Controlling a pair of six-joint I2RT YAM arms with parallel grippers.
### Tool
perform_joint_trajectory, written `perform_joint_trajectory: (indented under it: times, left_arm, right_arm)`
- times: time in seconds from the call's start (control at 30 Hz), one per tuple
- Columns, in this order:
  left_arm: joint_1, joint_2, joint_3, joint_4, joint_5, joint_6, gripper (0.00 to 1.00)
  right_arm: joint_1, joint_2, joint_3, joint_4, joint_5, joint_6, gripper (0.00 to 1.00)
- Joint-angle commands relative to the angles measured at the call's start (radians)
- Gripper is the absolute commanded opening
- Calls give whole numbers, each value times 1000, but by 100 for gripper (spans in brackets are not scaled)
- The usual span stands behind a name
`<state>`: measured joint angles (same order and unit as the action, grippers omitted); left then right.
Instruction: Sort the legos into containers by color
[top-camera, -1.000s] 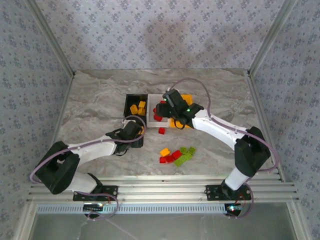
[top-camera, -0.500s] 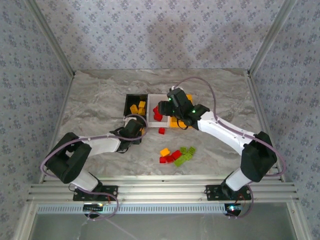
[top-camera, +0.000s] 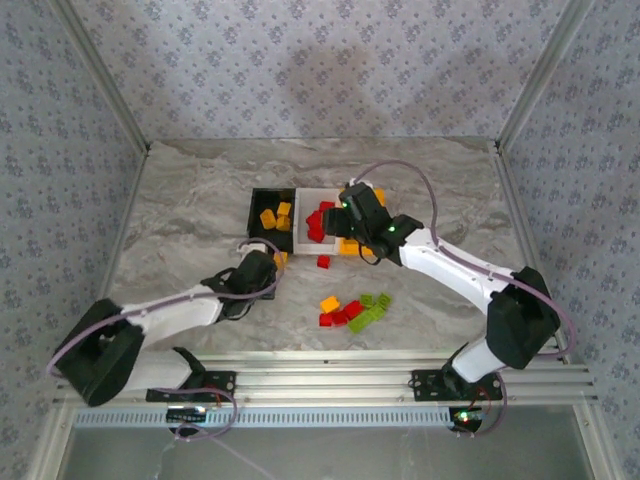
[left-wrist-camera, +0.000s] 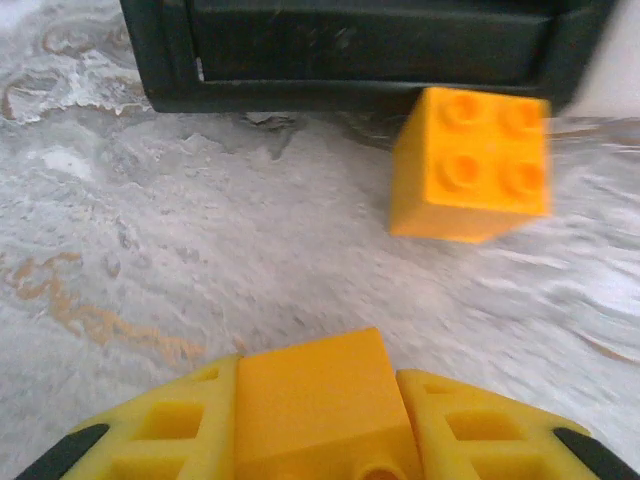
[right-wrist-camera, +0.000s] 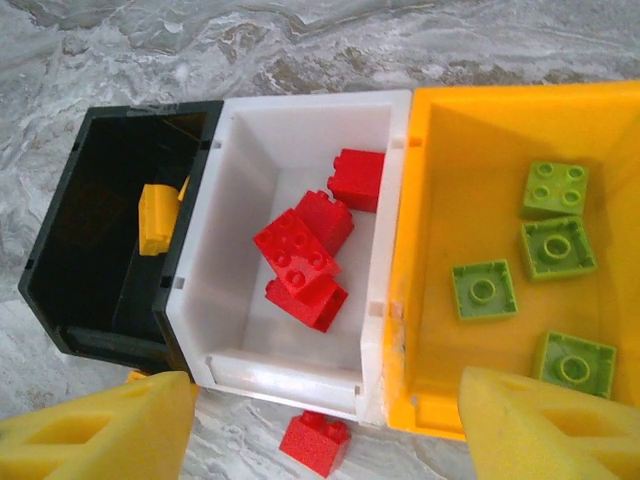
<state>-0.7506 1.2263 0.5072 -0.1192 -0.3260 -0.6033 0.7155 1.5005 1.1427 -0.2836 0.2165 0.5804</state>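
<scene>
loose pile: red, orange and lime legos (top-camera: 352, 310) on the table (top-camera: 190, 200), lower centre of top view, nearest the arm bases, not sorted yet
left jaws: pressed onto a yellow-orange lego (left-wrist-camera: 315, 400), bottom centre of left wrist view, low over the table
held lego shape: looks squarish, no clear long axis; its underside is hidden
key relation: black bin (left-wrist-camera: 350, 50) lies straight ahead of the left jaws, across the top of the left wrist frame, near wall facing them; jaws are outside the bin and below its rim
next move (judgement): lift over the near wall, then go forward and drop inside
second orange lego (left-wrist-camera: 470, 165): on the table, upper right of left wrist frame, just in front of the bin's near wall, apart from the held one; cannot tell if it touches the wall
nearer arm: left; black bin is the leftmost of the row in top view
risk (judgement): too little lift and the held lego hits the wall or nudges the second orange lego
red lego (right-wrist-camera: 315, 440): on the table, bottom centre of right wrist view, just outside the white bin (right-wrist-camera: 300, 130)
right jaws: spread, holding nothing, above the bin row
bin contents: black has yellow legos (right-wrist-camera: 155, 218); white has red legos (right-wrist-camera: 300, 255); orange bin (right-wrist-camera: 480, 130) has lime legos (right-wrist-camera: 555, 245)
</scene>
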Motion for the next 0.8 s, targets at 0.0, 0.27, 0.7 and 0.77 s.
perform_joint_trajectory:
  times: [0.0,0.27,0.7,0.77]
  left_arm:
    - [-35,-158,26,-136,-11,-48,31]
    - [75,-79,325,-255,32,56,33]
    - [290,432,699,-238,162,88,51]
    - [289,438,722,-248,172,81,59]
  right_arm:
    - [-4,-52,-45,8,23,32,72]
    - [3,-143,-187,15,39,84,72]
    - [6,-298,-316,-20,54,111,72]
    - [7,-312,-325,-25,51,111,73]
